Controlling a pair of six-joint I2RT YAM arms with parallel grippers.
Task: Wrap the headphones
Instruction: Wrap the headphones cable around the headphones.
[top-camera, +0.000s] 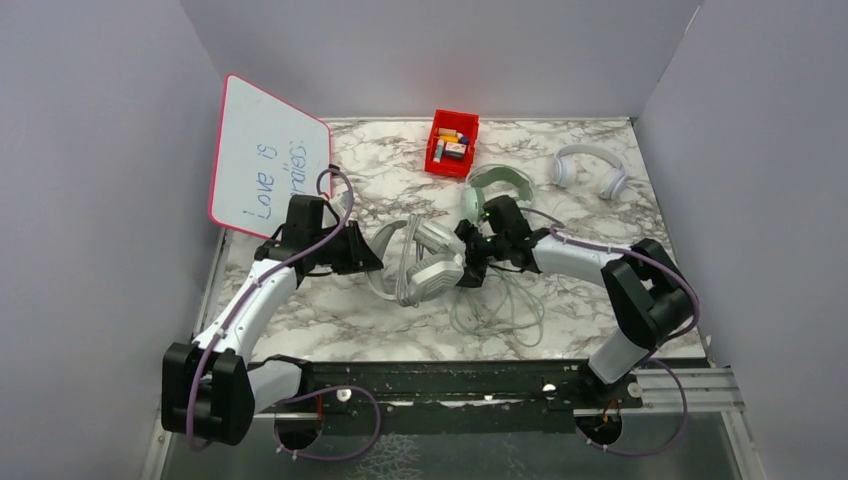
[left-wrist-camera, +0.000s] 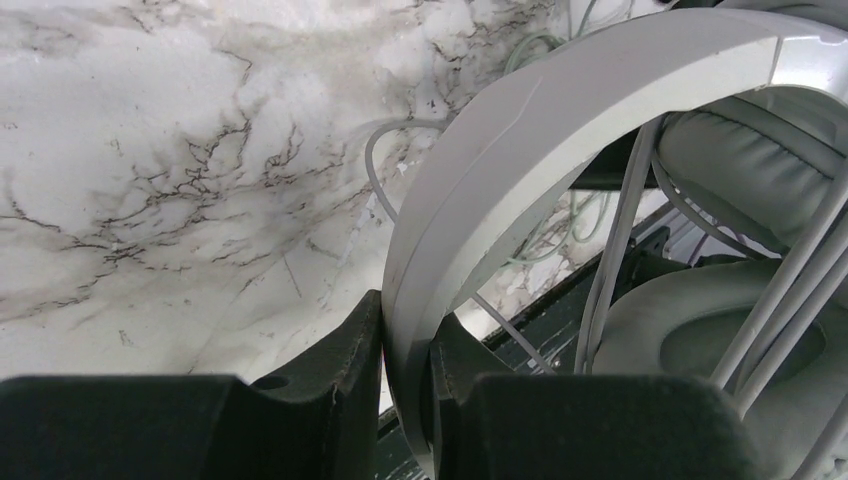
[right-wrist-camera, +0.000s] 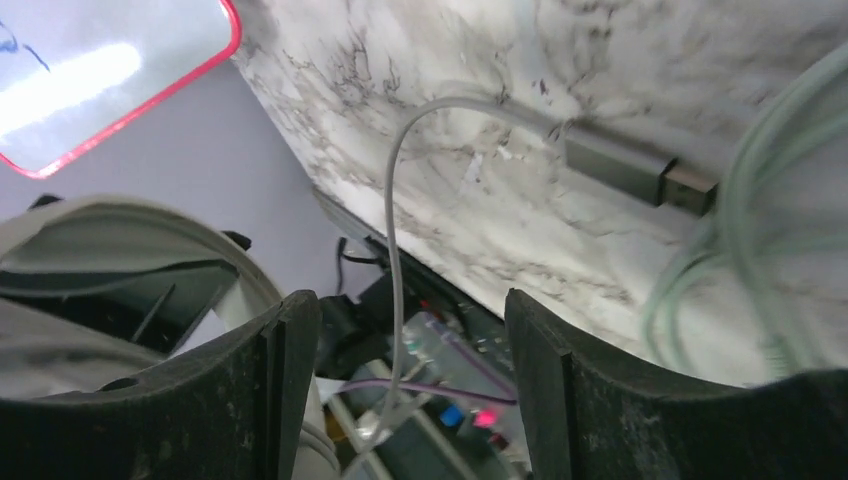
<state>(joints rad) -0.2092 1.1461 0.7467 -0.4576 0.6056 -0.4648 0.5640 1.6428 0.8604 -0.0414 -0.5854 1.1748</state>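
Wrapping the grey headset (top-camera: 428, 262) looks to be the step in hand, and I judge it partly done. It lies at mid-tabletop between the two arms, with several turns of its thin grey cable (left-wrist-camera: 622, 250) crossing the cups. The left hand (left-wrist-camera: 405, 345) pinches the headband (left-wrist-camera: 520, 130) edge-on and holds the headset raised and tilted. The right hand (right-wrist-camera: 410, 310) has its jaws spread just beside the cups. One loose strand passes between them untouched, and the free end runs out to a grey plug (right-wrist-camera: 640, 172) lying flat on the marble. The next move probably calls for closing on that strand near the plug and carrying another loop round the cups. The left hand would keep the band steady, and the mint cable (right-wrist-camera: 760, 190) alongside would need to stay clear. The band is smooth, rigid, matte plastic in a broad flat arc. The cushions (left-wrist-camera: 730, 165) are soft and look leather-like, with a rounded oval shape. The cable is limp and round, so it is likely to spring loose if left slack. Behind sits the mint headset (top-camera: 498, 185), with its cable heaped in coils near the front. The white headset (top-camera: 590, 168) is well apart at back right. The tabletop (top-camera: 330, 320) is glossy veined marble print. A red bin (top-camera: 453, 142) and a whiteboard (top-camera: 265, 165) stand at the back.
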